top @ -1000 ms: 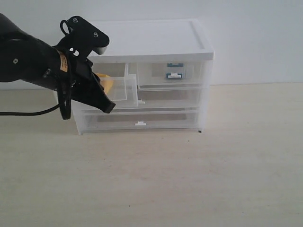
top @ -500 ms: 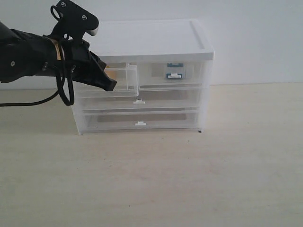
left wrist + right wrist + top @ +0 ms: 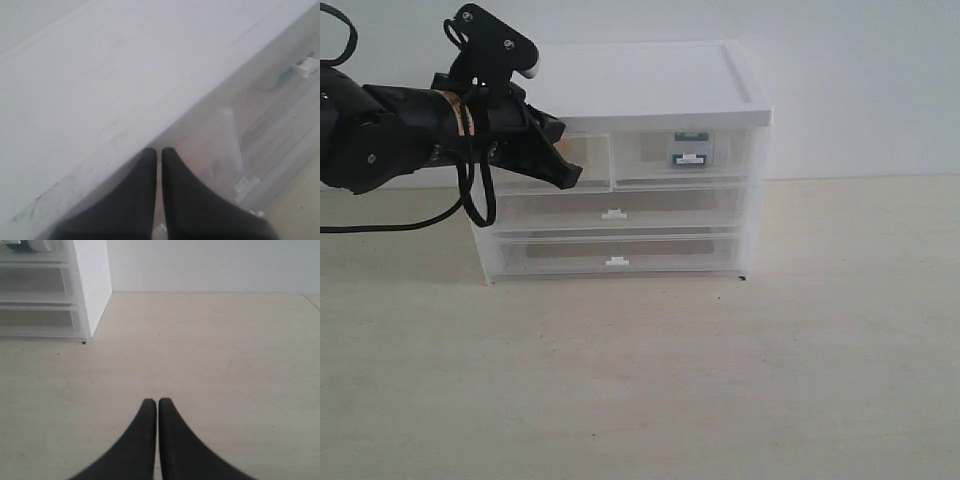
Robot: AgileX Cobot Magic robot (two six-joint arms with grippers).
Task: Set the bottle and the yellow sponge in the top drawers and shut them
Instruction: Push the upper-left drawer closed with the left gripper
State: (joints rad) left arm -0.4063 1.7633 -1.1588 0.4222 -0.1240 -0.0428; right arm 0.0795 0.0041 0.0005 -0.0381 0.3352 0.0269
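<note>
The white cabinet (image 3: 650,85) stands at the back of the table. Both top drawers sit flush in it: the left top drawer (image 3: 588,160) and the right top drawer (image 3: 687,160). The bottle (image 3: 688,148) shows through the right drawer's clear front as a blue-teal band. The yellow sponge shows in part through the left drawer's clear front as a faint orange patch. My left gripper (image 3: 570,178) is shut, its tips pressed against the left top drawer's front. In the left wrist view the left gripper (image 3: 159,151) sits just under the cabinet's top edge. My right gripper (image 3: 158,401) is shut and empty over bare table, out of the exterior view.
Two full-width drawers, the middle drawer (image 3: 613,212) and the bottom drawer (image 3: 616,260), are closed below. The cabinet's corner (image 3: 92,290) stands at the far left in the right wrist view. The light wooden table (image 3: 720,380) spreads in front. A black cable (image 3: 380,225) trails from the left arm.
The left top drawer stood pulled out with the yellow sponge inside; my left gripper has pushed it back until it sits flush in the cabinet.
</note>
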